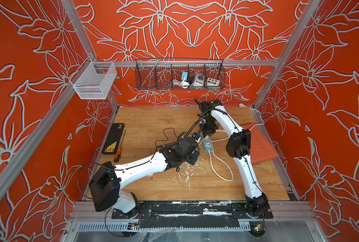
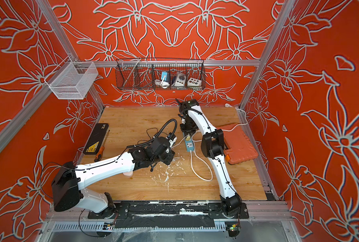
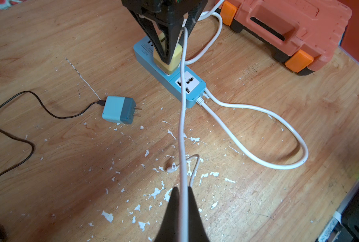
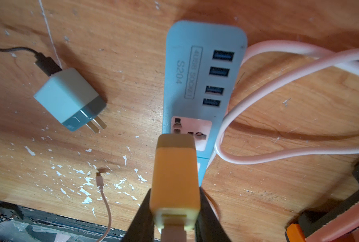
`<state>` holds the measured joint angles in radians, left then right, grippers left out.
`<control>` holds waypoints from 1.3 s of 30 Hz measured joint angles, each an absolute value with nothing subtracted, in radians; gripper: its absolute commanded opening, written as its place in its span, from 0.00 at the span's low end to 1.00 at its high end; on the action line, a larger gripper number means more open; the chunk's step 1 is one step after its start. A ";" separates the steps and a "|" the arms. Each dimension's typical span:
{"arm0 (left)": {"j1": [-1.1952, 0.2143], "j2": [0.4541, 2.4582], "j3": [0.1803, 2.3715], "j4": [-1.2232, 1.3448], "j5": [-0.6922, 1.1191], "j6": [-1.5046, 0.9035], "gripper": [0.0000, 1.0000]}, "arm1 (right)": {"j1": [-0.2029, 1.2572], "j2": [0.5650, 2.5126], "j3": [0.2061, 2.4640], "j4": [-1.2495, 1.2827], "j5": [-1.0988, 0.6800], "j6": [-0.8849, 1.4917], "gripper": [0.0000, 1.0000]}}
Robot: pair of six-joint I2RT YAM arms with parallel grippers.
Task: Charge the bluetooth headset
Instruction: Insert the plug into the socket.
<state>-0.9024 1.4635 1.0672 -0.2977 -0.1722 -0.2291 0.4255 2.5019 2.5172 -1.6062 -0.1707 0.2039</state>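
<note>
Legible on the blue power strip: "S204" and, boxed beside it, "4USB SOCKET", next to a row of four USB ports. "S204" also readable in the left wrist view. Yellow label on the black case at the left edge of the counter: print too small to read.

Right gripper: fingers pinching the yellow adapter by its two sides. Adapter upright on the strip, over the universal socket nearest the USB row. Prongs hidden, so seating not determinable.

Left gripper: fingers pressed together on the thin white cable, straight from the adapter's top down to the fingertips. Beyond the pinch, a short loose tail ending in a small plug, flat on the counter just ahead of the fingertips, among white paint flecks.

Beside the strip, apart from it: blue charger cube, prongs bare, lying flat, with a black cable in its back.

Right of the strip: orange tool case.

Not identifiable in any view: the headset.
</note>
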 measured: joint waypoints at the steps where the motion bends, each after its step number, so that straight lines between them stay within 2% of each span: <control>1: -0.902 1.464 1.067 -0.298 -0.171 -0.229 0.00 | 0.425 2.500 2.511 -1.605 -0.171 0.213 0.00; 7: -0.902 1.464 1.067 -0.298 -0.170 -0.233 0.00 | 0.422 2.438 2.397 -1.532 -0.174 0.255 0.00; 18: -0.902 1.464 1.067 -0.297 -0.162 -0.236 0.00 | 0.422 2.413 2.359 -1.505 -0.175 0.245 0.00; 26: -0.902 1.466 1.067 -0.295 -0.162 -0.236 0.00 | 0.422 2.542 2.548 -1.568 -0.181 0.236 0.00; 39: -0.897 1.481 1.067 -0.294 -0.159 -0.236 0.00 | 0.427 2.540 2.534 -1.554 -0.166 0.215 0.00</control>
